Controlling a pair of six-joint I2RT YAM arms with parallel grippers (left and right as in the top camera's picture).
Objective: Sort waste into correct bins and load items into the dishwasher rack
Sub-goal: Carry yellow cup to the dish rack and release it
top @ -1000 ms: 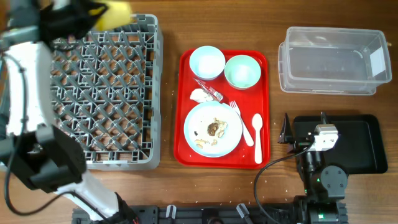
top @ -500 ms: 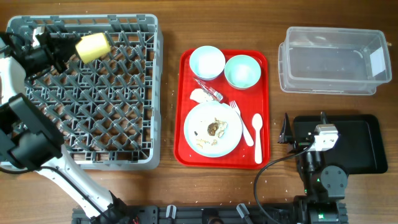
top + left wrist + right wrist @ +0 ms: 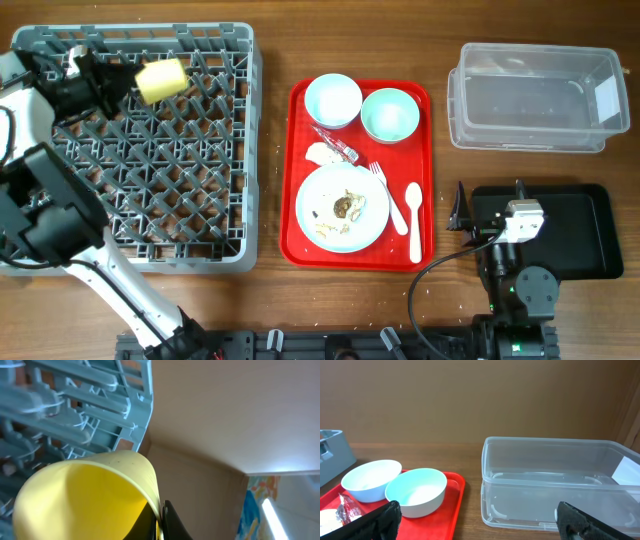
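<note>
My left gripper is shut on the rim of the small yellow cup and holds it on its side over the back of the grey dishwasher rack. In the left wrist view the cup fills the lower left, with the rim pinched between the fingers. My right gripper is open and empty, resting at the black tray. On the red serving tray lie the blue plate with food scraps, blue bowl, green bowl, red wrapper, tissue, fork and spoon.
The clear plastic tub with a white label stands at the back right; it also shows in the right wrist view. The two bowls show there too, blue and green.
My left gripper has carried the yellow cup down from the rack's back edge to over its back rows, then shifted it slightly right. The right arm has not moved.
</note>
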